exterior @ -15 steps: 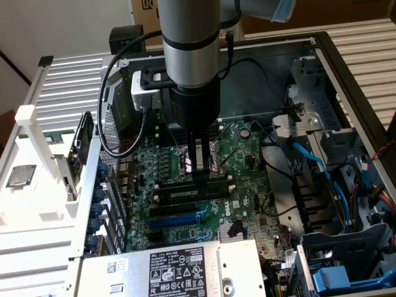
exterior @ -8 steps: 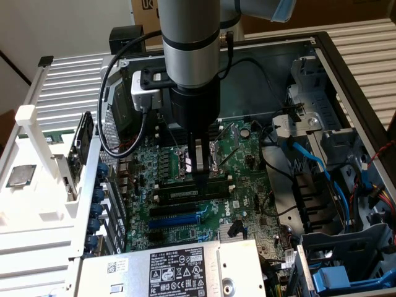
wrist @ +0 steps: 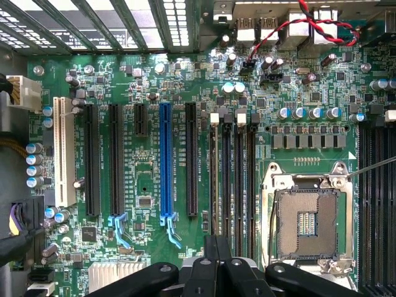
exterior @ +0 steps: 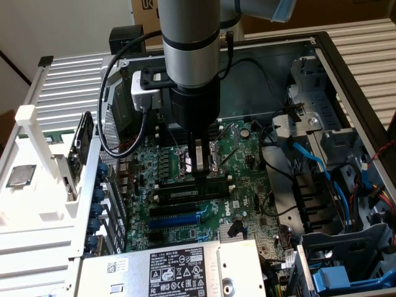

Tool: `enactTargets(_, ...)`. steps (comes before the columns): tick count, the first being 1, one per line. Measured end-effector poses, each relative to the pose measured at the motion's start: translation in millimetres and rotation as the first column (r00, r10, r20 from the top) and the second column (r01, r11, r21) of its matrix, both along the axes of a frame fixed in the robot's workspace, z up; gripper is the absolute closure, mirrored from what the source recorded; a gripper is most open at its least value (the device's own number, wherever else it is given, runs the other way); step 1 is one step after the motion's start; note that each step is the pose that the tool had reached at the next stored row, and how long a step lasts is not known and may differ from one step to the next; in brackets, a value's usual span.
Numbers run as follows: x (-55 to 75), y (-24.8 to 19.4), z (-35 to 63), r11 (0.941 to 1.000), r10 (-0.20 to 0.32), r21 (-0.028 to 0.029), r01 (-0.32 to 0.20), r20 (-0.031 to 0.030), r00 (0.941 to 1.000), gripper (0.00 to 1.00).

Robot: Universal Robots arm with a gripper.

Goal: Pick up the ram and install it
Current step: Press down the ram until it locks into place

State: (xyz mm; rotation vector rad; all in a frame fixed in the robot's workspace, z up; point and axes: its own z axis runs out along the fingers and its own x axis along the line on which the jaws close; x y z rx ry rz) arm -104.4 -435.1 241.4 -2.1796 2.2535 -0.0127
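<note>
One stick in play: the ram is standing on edge in a memory slot on the motherboard, just beside the processor socket, label strip facing the camera in the exterior view. The gripper is hanging straight down over the middle of the stick, fingers drawn in narrow and, as far as I can judge, pinching its top edge. I can't confirm the contact itself. In the wrist view the gripper is lining up with the bank of black memory slots, their white end clips showing at the far end. Pickup is looking done, so I'm reading this as the install step, with the stick at or in the slot. I can't tell whether it's fully seated or whether the clips are latching, since the near ends are sitting hidden behind the fingers. Finishing is calling for a straight, even push down with the stick square to the slot. Any tilt is risking a jam or one end riding high. The spare silver chip is lying on the white tray outside the case, well apart and not part of this job.
</note>
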Motion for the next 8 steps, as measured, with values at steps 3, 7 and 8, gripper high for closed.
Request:
enactTargets(3,0.0,0.0,0.0,1.0000,0.000,-0.0001,0.000,0.0000,1.0000,0.89)
enactTargets(7,0.0,0.0,0.0,1.0000,0.000,-0.0003,0.000,-0.0001,1.0000,0.89)
enactTargets(8,0.0,0.0,0.1,1.0000,0.000,-0.0004,0.000,-0.0002,1.0000,0.89)
